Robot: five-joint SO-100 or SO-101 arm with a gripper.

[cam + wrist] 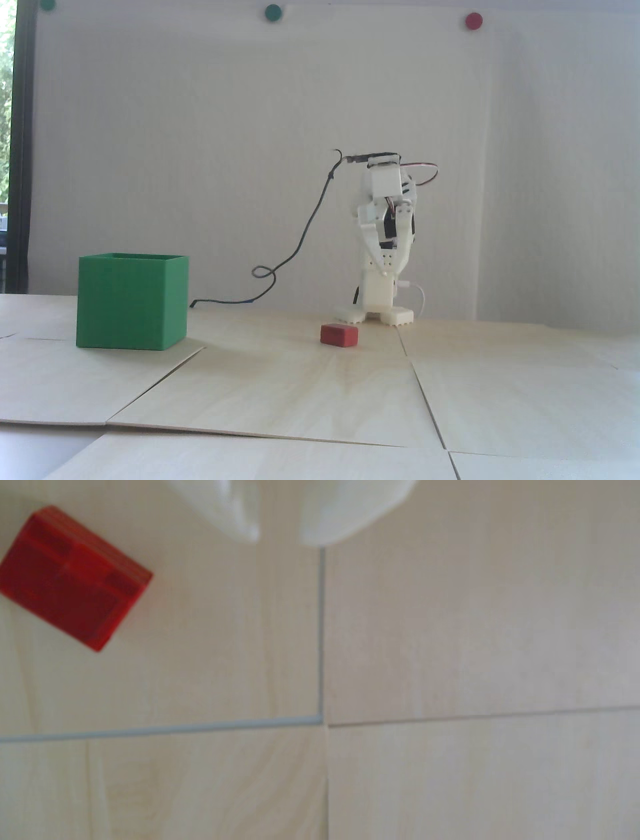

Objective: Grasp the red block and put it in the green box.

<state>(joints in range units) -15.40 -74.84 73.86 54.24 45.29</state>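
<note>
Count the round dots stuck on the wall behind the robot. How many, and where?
3, all along the wall's top edge in the fixed view: a green dot far left, partly cropped; a second green dot near centre; a red dot right. More may lie out of frame.

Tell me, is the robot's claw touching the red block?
Apart. In the wrist view, bare table lies between the gripper and the red block, which sits off to the left.

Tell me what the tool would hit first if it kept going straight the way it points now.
Probably the bare wooden table, near a seam between boards. In the wrist view the tool points down with nothing between its tips, and the red block lies off to the left, outside that line. Depth is unclear.
</note>
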